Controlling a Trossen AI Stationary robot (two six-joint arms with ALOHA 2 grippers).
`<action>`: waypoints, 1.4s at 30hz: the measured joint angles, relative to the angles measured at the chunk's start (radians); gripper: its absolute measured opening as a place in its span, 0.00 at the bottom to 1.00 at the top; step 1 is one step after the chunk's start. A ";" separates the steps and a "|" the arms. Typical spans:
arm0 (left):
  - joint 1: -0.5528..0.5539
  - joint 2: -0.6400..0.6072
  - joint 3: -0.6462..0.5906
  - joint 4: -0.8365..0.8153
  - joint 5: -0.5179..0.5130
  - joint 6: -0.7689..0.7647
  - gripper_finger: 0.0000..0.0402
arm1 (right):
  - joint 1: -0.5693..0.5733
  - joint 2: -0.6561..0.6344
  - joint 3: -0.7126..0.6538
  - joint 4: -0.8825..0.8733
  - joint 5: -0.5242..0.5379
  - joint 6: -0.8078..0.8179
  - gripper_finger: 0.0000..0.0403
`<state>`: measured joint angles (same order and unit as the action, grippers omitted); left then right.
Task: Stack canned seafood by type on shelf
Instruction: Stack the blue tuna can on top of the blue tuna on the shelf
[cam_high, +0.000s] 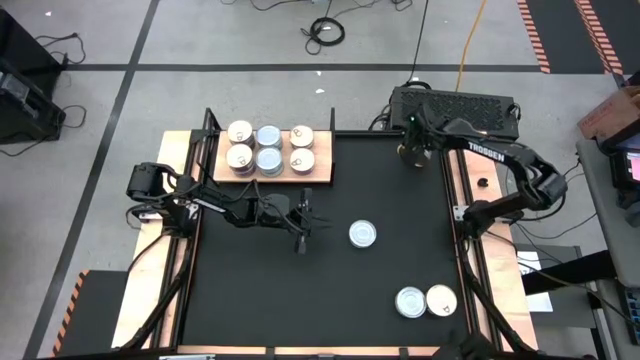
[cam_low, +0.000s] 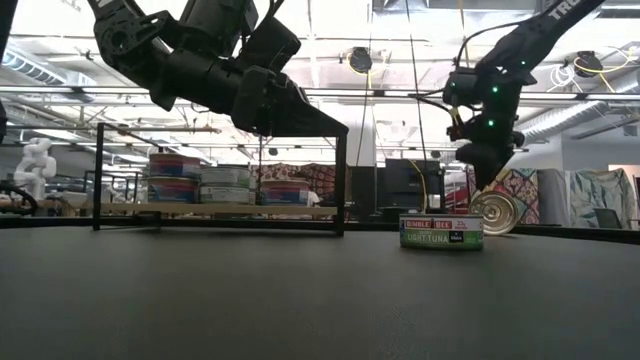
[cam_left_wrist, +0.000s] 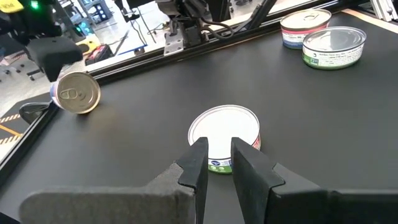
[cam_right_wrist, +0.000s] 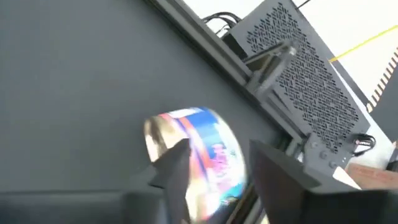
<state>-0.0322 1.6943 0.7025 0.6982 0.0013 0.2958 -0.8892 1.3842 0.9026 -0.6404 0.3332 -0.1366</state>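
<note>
Left gripper (cam_high: 303, 222) hangs over the black mat (cam_high: 250, 300) left of centre, just near of the shelf; its fingers (cam_left_wrist: 198, 163) stand a narrow gap apart, pinching nothing, pointed at the white-topped can.

Shelf (cam_high: 322, 177), a light wood board, lies at the mat's far left. We count more than six cans (cam_high: 270, 147) on it, in three columns.

White-topped can (cam_high: 362, 234) sits flat alone mid-mat, right of the left gripper and apart from it; the low view reads "light tuna" on its side.

Two more cans (cam_high: 424, 301) lie side by side, touching, near the mat's near right corner.

Right gripper (cam_high: 413, 150) is at the far right edge of the mat. A gold-topped can (cam_left_wrist: 77, 93) sits tilted on its edge there. The right wrist view shows the fingers (cam_right_wrist: 176, 169) spread either side of it; we cannot tell if they touch it.
</note>
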 joint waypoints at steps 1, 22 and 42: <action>0.000 0.000 0.000 0.000 0.000 0.000 0.18 | -0.008 0.000 0.010 -0.004 0.002 -0.011 0.44; 0.002 0.000 0.000 0.000 0.001 -0.002 0.18 | -0.141 0.174 0.154 -0.176 -0.226 -0.179 0.79; 0.019 0.000 0.000 -0.001 0.019 -0.003 0.18 | -0.091 0.226 0.200 -0.294 -0.448 -0.133 0.79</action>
<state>-0.0132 1.6943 0.7025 0.6968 0.0203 0.2932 -0.9805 1.6100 1.1023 -0.9349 -0.1151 -0.2699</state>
